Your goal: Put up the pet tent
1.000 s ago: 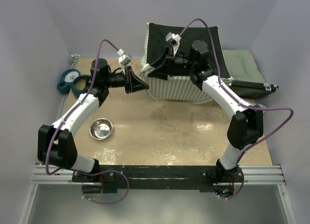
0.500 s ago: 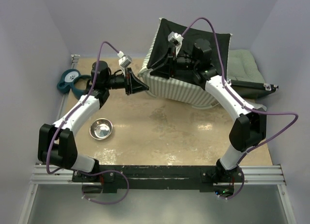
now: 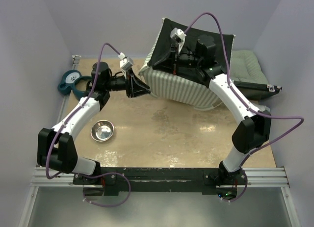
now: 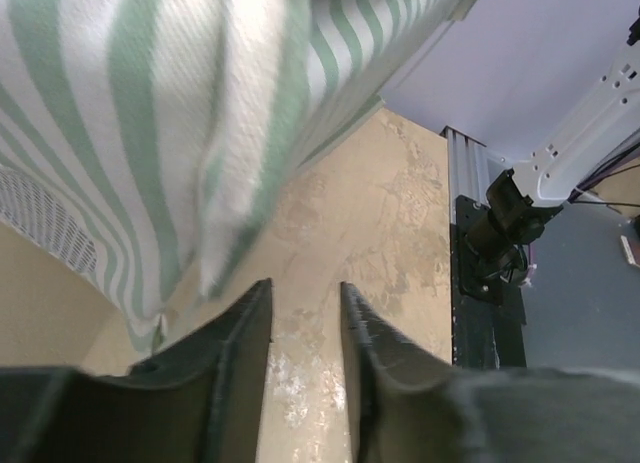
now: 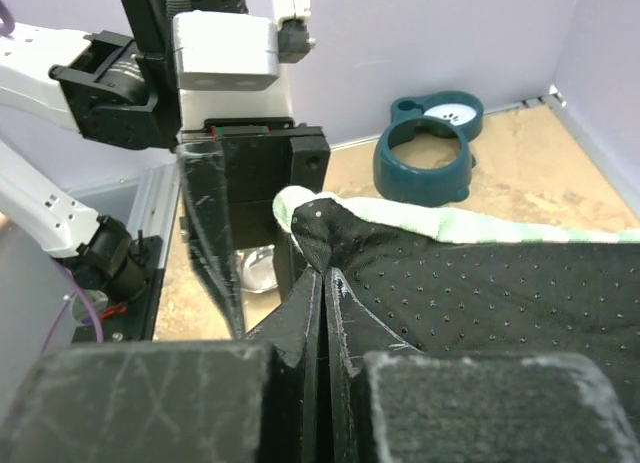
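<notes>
The pet tent stands tilted at the back of the floor, with its green-and-white striped side toward me and its black dotted panel turned upward. My right gripper is shut on a bunched corner of that black fabric, beside the pale green hem. My left gripper hangs open just off the tent's lower left corner. Striped cloth hangs above and left of its fingers. Only bare floor shows between the left gripper's jaws.
A steel bowl sits on the floor near the left arm. A teal double feeder stands by the left wall. A green quilted cushion lies at the back right, behind the tent. Purple walls close in three sides.
My right gripper has closed on the tent's black fabric corner and the tent has tipped up further. My left gripper's jaws have opened and let go.
</notes>
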